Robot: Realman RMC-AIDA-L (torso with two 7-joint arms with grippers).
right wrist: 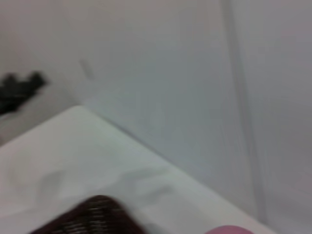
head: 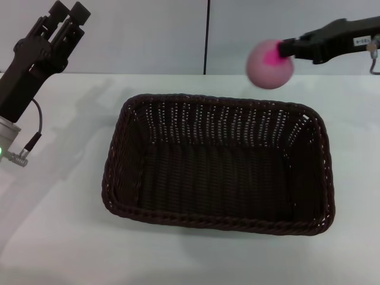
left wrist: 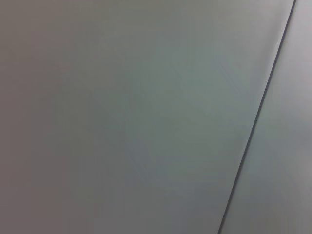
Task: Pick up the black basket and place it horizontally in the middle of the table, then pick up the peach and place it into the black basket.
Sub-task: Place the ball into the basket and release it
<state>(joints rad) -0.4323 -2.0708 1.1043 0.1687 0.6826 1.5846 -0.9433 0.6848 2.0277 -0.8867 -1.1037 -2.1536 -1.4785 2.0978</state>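
Observation:
The black basket (head: 219, 163) lies lengthwise across the middle of the white table (head: 59, 237), open side up and empty. My right gripper (head: 286, 48) is shut on the peach (head: 270, 63), a pale pink ball with a magenta blotch, and holds it in the air above the basket's far right rim. In the right wrist view a corner of the basket (right wrist: 92, 217) and a sliver of the peach (right wrist: 229, 230) show at the edge. My left gripper (head: 68, 12) is raised at the far left, away from the basket, empty.
A grey wall with a dark vertical seam (head: 206, 35) stands behind the table. The left wrist view shows only that wall and seam (left wrist: 258, 117). White table surface lies around the basket on all sides.

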